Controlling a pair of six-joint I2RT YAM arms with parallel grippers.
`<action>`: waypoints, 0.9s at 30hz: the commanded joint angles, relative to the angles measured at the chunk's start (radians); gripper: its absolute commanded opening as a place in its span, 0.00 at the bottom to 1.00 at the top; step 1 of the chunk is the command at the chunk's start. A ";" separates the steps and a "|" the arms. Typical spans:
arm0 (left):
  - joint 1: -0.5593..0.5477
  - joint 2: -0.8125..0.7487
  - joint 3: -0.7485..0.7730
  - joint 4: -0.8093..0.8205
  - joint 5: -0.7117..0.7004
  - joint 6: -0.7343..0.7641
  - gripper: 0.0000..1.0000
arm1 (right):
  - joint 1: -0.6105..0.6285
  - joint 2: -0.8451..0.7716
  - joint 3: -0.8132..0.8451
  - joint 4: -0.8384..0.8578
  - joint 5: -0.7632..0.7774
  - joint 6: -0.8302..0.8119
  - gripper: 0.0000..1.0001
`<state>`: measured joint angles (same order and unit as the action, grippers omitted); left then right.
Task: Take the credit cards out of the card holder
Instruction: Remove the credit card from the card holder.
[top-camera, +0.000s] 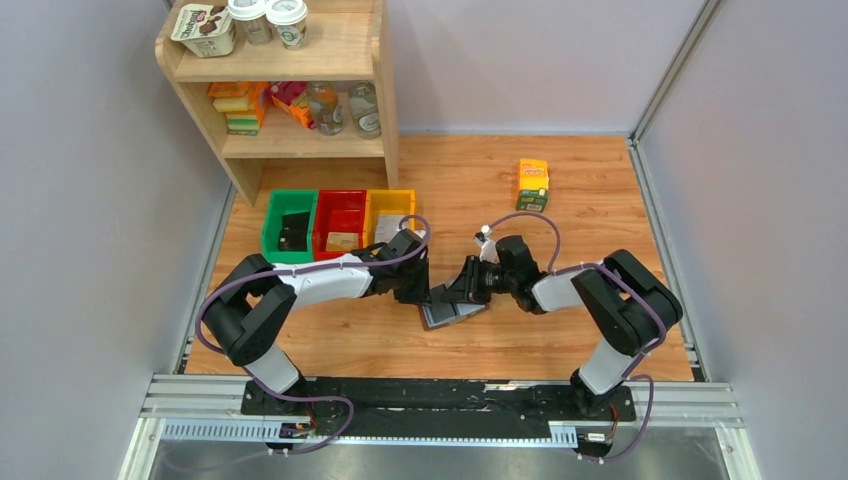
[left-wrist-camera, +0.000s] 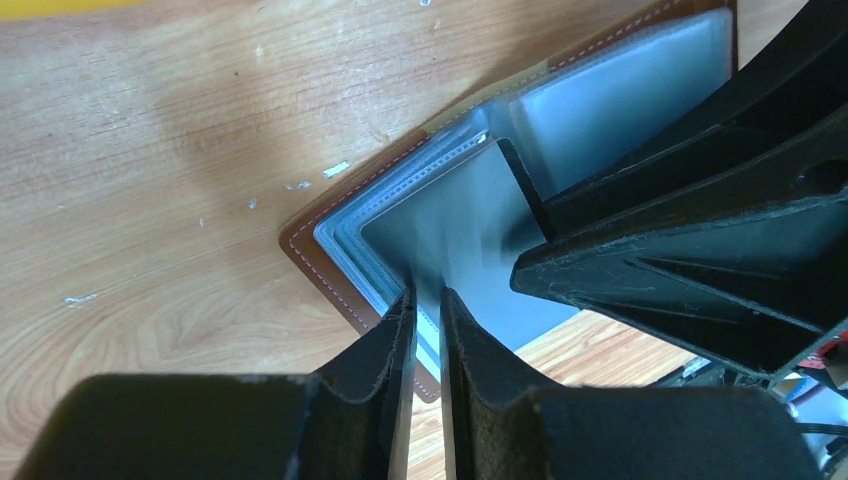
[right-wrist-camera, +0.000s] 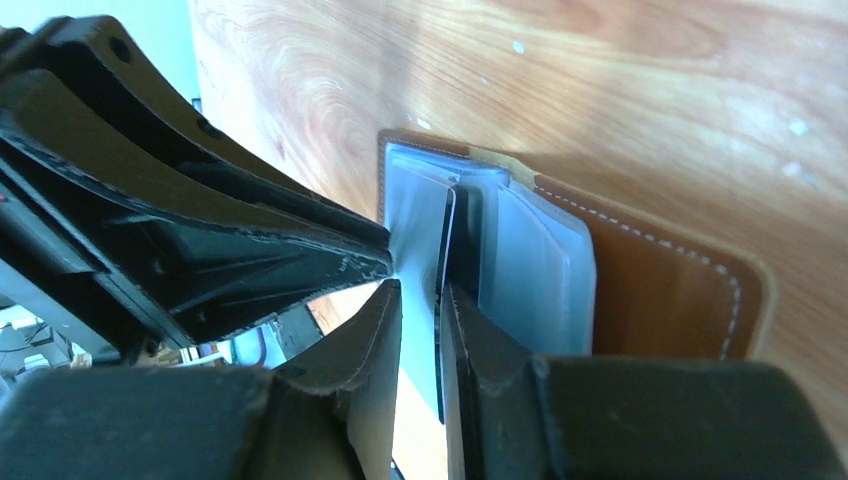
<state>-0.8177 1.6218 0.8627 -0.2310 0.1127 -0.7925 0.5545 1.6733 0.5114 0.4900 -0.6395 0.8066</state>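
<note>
Top external view has the card holder (top-camera: 452, 314) open on the table (top-camera: 560, 200) at frame centre, left pincer (left-wrist-camera: 428, 312) nearly shut over a sleeve (left-wrist-camera: 440, 230) edge, right pincer (right-wrist-camera: 422, 292) still part open around a dark-edged card (right-wrist-camera: 447, 235) that seems only partly out, so no card looks fully removed yet.

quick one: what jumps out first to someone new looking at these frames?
Both arms meet mid-table over the open brown leather card holder, its pale blue sleeves fanned up. The left end effector is nearly shut over one sleeve edge, while a thin dark-edged sheet stands between the fingers of the right end effector. Farther back, the green, red and yellow bins and an orange-green carton stand out.
</note>
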 joint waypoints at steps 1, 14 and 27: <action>-0.018 0.023 -0.011 0.025 0.007 0.018 0.21 | 0.059 0.028 0.056 0.114 -0.110 0.046 0.22; -0.018 0.003 -0.027 -0.034 -0.051 0.027 0.21 | 0.012 -0.040 -0.011 0.165 -0.137 0.065 0.11; -0.018 0.029 -0.007 -0.060 -0.056 0.030 0.18 | -0.050 -0.086 -0.071 0.191 -0.149 0.072 0.11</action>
<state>-0.8307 1.6203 0.8520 -0.2539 0.0910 -0.7822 0.5186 1.6249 0.4477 0.5938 -0.7341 0.8673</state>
